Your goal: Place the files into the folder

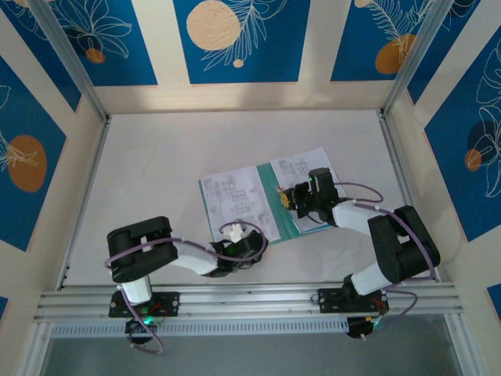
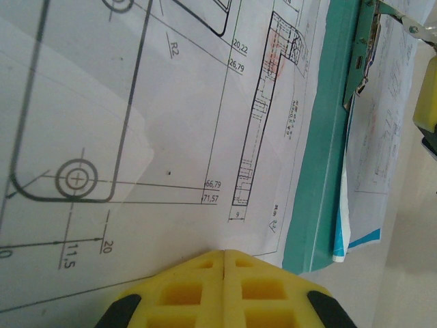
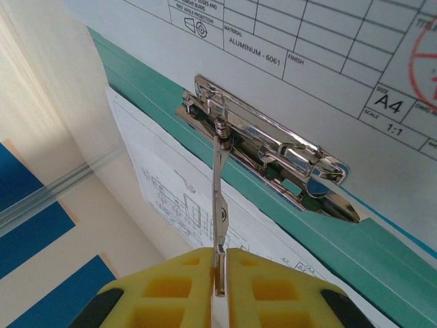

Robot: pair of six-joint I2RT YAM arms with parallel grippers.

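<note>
Teal on pale grey: marks the folder (image 1: 286,219) lying open near the middle of the table (image 1: 156,157), spine running roughly 12 to 6 o'clock. Carries the files (image 1: 301,168) on both leaves, one drawing sheet (image 2: 171,137) at 9 o'clock of the spine, another at 3, the latter blue-edged at its near end. Has the right gripper (image 3: 220,256) closing around the thin steel lever (image 3: 217,184) of the clip (image 3: 273,157), pads flat on either side, lever stood upright off the spine; presumably raises it to gape the clip so paper can slip under. Reaches in from 4 o'clock, which leaves the 9 o'clock leaf unobstructed. Sets the left gripper (image 1: 235,232), fingers pressed together on nothing, at the folder's 6 o'clock edge over the drawing sheet; probably pins that sheet against sliding while the clip is worked, though cannot tell whether touching the paper or just above it. Offers a smooth, matt top, so loose paper should slide easily. Ends at 6 o'clock in an aluminium rail (image 1: 250,301) holding both arm bases (image 1: 145,301). Closes round at 9, 12 and 3 o'clock with cream walls (image 1: 243,94) bearing blue panels (image 1: 235,39) printed with pale leaves and orange discs; aluminium posts (image 1: 70,70) at 11 and 1.
</note>
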